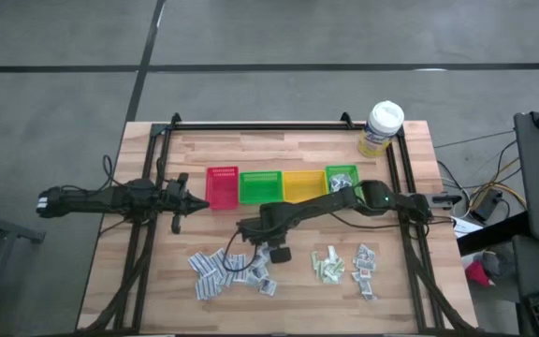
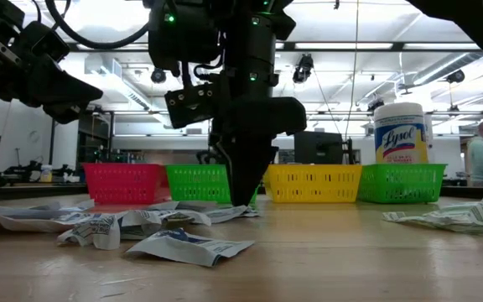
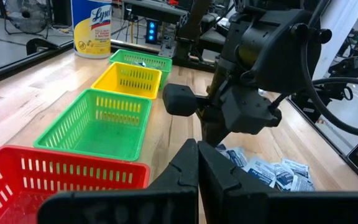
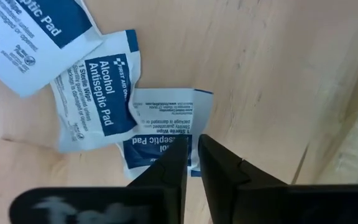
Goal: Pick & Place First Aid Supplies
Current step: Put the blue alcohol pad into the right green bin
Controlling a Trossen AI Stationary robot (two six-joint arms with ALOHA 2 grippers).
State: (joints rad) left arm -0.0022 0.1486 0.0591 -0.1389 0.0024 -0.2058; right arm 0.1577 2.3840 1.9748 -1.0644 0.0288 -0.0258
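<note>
**Right gripper pinching at a blue-and-white antiseptic pad sachet on the wooden table**

From above, left to right: the left gripper (image 1: 197, 201) waits beside the small red plastic bin (image 1: 221, 186), its fingers clenched together on nothing. Four bins stand in one row: that red one, a green plastic bin (image 1: 260, 186), a yellow plastic bin (image 1: 303, 184) and a second green plastic bin (image 1: 342, 177). One white-lidded yellow wipes tub (image 1: 381, 129) stands at the far right corner. Three loose clusters of first aid sachets lie on the near half of the table: white-blue sachets (image 1: 215, 270), pale green sachets (image 1: 327, 267), and grey-silver sachets (image 1: 366, 266); single sachets are too small to count.

The right gripper (image 4: 192, 151) is lowered at the white-blue cluster. Its wrist view alone shows the detail: the two dark fingers stand almost together, with the edge of one alcohol antiseptic pad sachet (image 4: 161, 134) lying at the narrow gap between them; a firm grasp cannot be told. Two more such sachets lie touching it. The low view adds a person (image 2: 480, 158) far behind
</note>
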